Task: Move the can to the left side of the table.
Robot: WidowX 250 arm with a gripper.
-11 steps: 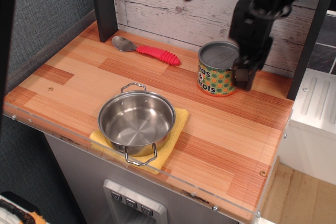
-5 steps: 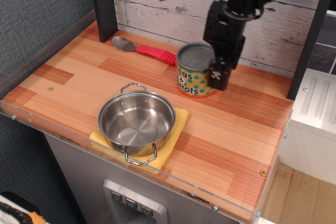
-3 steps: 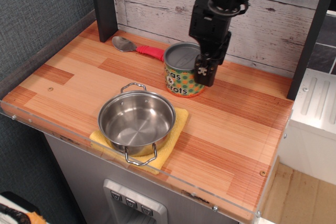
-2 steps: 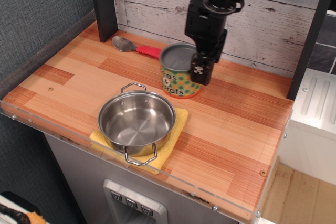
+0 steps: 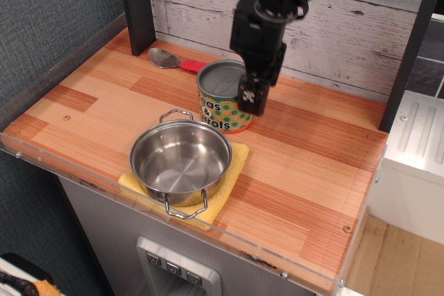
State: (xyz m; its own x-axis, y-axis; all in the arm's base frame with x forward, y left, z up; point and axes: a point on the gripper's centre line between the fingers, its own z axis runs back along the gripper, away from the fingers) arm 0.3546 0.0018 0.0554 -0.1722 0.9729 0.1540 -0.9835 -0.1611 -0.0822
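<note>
arm vertical over table [image 5: 104,102] ctr, gripper [image 5: 239,86] pointing down, open against can [image 5: 220,105].

Steel pot [image 5: 180,159] on yellow cloth [image 5: 234,166]; spoon [image 5: 171,61]

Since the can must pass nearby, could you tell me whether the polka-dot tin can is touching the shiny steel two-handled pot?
Apart. The only camera view shows the lower edge of the polka-dot tin can just behind the rim of the steel two-handled pot.
</note>
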